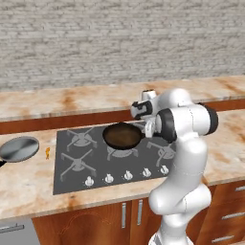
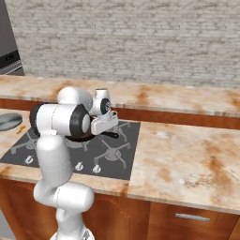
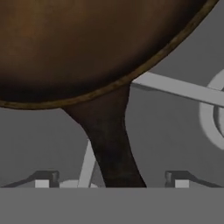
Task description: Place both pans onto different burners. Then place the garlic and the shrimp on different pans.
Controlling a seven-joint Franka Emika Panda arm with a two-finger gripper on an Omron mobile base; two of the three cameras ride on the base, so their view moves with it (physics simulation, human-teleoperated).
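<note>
The dark brown pan (image 1: 123, 135) sits over the middle burner (image 1: 122, 153) of the cooktop (image 1: 64, 184), its black handle (image 3: 109, 144) pointing right. My gripper (image 3: 111, 180) is open: its fingertips (image 3: 43, 180) stand wide apart on either side of the handle without touching it. From the base, the gripper (image 1: 147, 128) hangs just right of the pan. The steel pan (image 1: 19, 148) rests on the counter left of the cooktop, with the orange shrimp (image 1: 47, 152) between them. The garlic is out of view.
Free burners (image 1: 80, 139) lie left and right of the dark pan, and white knobs (image 1: 127, 175) line the cooktop's front. A marbled counter (image 2: 187, 159) stretches to the right. A brick wall backs the raised ledge (image 1: 72, 98).
</note>
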